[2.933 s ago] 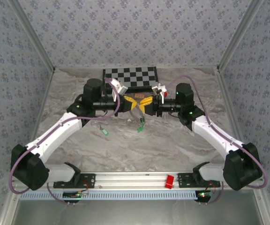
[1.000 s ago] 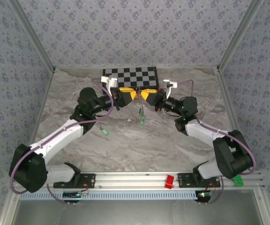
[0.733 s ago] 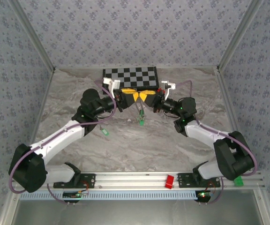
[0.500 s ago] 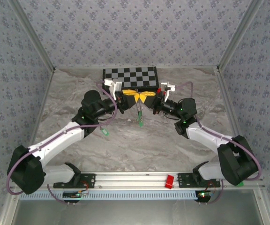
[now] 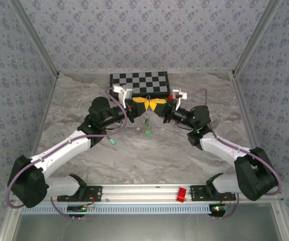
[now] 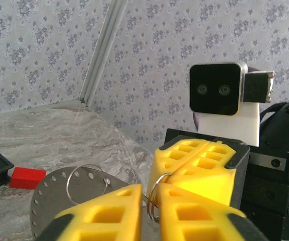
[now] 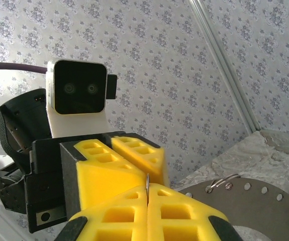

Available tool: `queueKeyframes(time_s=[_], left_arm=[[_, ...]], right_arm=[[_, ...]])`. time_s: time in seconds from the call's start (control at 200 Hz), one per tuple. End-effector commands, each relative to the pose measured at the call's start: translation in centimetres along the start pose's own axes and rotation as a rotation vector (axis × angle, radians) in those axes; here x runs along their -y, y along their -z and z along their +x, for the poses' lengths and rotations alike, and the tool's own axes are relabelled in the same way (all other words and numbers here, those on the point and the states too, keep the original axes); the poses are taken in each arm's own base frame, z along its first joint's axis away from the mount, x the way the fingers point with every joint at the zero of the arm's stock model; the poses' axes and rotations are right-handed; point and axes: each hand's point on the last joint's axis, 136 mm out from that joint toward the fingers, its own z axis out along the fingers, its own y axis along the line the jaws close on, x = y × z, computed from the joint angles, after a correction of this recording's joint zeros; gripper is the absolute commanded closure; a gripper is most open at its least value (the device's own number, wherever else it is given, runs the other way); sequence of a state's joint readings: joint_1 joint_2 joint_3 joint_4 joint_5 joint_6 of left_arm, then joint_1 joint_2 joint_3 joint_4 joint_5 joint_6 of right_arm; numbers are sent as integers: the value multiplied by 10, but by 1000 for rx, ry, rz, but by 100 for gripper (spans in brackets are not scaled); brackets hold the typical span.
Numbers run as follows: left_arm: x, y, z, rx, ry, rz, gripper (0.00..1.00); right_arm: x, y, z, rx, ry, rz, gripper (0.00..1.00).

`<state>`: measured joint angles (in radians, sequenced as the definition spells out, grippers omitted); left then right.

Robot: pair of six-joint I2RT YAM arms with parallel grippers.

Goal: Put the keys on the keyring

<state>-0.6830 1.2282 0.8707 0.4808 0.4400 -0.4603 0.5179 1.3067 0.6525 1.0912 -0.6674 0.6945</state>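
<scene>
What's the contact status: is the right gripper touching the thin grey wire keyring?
Touching. The right wrist view shows the right gripper shut, with the edge of the thin grey keyring pinched in the seam between its yellow fingers.

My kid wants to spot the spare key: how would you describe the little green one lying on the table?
Find the checkerboard at the far edge of the table; before it two arms meet, yellow jaws pinching the keyring. Just nearside of the left arm, the loose key lies flat on the marble. The other key hangs in the air under the jaws.
</scene>
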Motion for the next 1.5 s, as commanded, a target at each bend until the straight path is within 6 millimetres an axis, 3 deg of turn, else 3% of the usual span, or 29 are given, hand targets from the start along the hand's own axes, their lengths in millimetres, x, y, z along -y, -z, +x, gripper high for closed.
queueKeyframes(time_s=[0.0,0.03,0.285,0.385,0.445,0.57,1.104,1.284,1.499], left_arm=[[15,-6,-12,10,-27,56,96],[16,-6,-12,10,-27,58,100],[19,-5,-13,18,-21,77,100],[20,-4,-13,17,-18,86,100],[21,-3,-14,21,-20,87,100],[21,-1,-14,17,-22,92,100],[21,-2,-13,8,-28,121,100],[18,-1,-15,13,-27,114,100],[13,0,-21,28,-24,105,100]], right_arm=[[-21,1,-12,34,44,-59,100],[-21,1,-12,34,44,-59,100],[-18,2,-10,28,40,-50,100],[-14,3,-10,17,30,-37,88],[-11,5,-12,14,21,-25,75],[-7,11,-15,1,3,-6,69],[-6,11,-24,-43,-175,-89,69],[-10,7,-27,-53,-225,-156,74],[-13,4,-23,-85,-260,-199,75]])
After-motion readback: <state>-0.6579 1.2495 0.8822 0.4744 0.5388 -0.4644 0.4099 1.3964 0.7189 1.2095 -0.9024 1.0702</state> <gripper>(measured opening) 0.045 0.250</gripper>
